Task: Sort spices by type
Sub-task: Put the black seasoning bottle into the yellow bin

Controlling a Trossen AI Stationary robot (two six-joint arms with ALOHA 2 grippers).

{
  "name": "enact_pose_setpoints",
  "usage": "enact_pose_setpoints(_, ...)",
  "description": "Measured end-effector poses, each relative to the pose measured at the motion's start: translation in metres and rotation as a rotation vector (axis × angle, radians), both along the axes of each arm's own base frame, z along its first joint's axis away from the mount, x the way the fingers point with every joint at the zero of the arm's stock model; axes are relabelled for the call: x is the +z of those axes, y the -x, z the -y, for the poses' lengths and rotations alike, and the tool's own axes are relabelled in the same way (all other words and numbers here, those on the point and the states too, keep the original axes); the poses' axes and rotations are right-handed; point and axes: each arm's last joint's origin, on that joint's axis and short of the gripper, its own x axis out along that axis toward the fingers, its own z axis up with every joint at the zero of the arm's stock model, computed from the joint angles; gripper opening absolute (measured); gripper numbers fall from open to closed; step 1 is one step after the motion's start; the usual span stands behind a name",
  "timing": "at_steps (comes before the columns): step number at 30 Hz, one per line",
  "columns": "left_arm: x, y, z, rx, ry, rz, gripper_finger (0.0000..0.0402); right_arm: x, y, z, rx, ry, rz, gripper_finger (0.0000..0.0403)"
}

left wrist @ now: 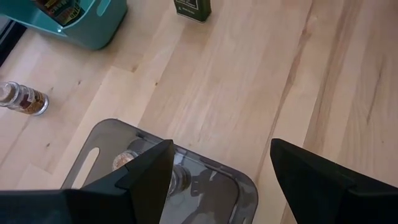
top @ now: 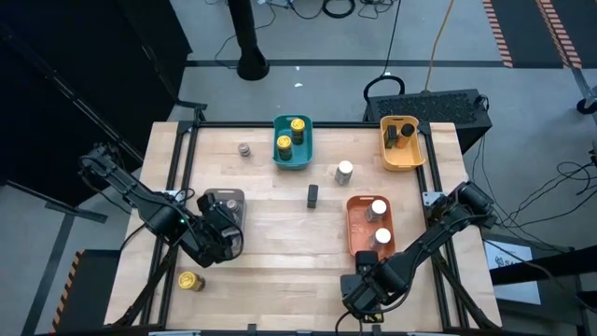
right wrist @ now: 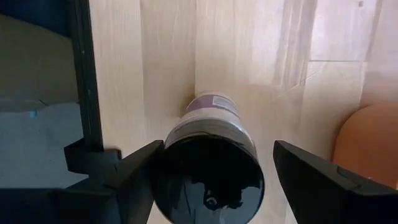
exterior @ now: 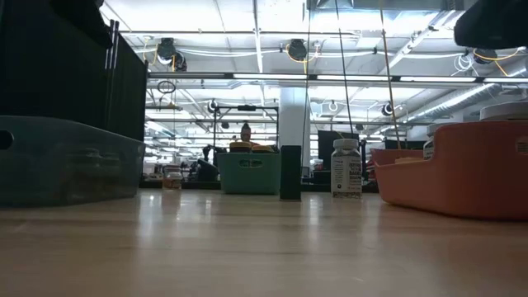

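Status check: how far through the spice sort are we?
Done: two yellow-top jars in the teal tray, two white-top jars in the orange tray. In hand: right claw straddles a dark-capped jar, not clearly clamped; left claw hangs open over the grey tray. Left: loose yellow-top jar, loose white-top jar, slim black jar, brown-top jar.
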Motion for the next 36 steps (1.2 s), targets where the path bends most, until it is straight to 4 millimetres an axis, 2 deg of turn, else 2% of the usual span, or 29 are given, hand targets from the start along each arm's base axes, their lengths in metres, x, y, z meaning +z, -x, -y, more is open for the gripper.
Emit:
enact_pose_setpoints(6,0.0,0.0,0.0,0.005,-0.014,0.01,0.0274,0.0,-0.001,0.0,-0.011,-0.008,-0.004,0.0262)
enact_pose_setpoints(12,0.0,0.0,0.0,0.005,-0.014,0.01,0.0274,0.001,-0.002,0.0,-0.014,-0.061,-0.027,0.0182)
enact_pose_setpoints(18,0.0,0.0,0.0,-0.042,-0.047,-0.005,0.0274,0.008,-0.007,0.003,-0.017,-0.143,-0.014,0.0182)
enact_pose_setpoints(24,0.001,-0.001,-0.002,-0.04,-0.085,0.012,0.0274,0.052,-0.027,0.024,-0.026,-0.191,0.109,0.0182)
enact_pose_setpoints(27,0.001,-0.002,-0.003,-0.032,-0.112,0.028,0.0274,0.081,-0.035,0.041,-0.014,-0.143,0.145,0.0182)
enact_pose_setpoints(31,0.002,-0.002,-0.004,-0.021,-0.143,0.045,0.0274,0.122,-0.038,0.082,-0.08,-0.016,0.12,0.0182)
enact_pose_setpoints(36,0.002,-0.002,-0.004,-0.013,-0.16,0.057,0.0274,0.165,-0.036,0.146,-0.219,0.102,0.114,0.0182)
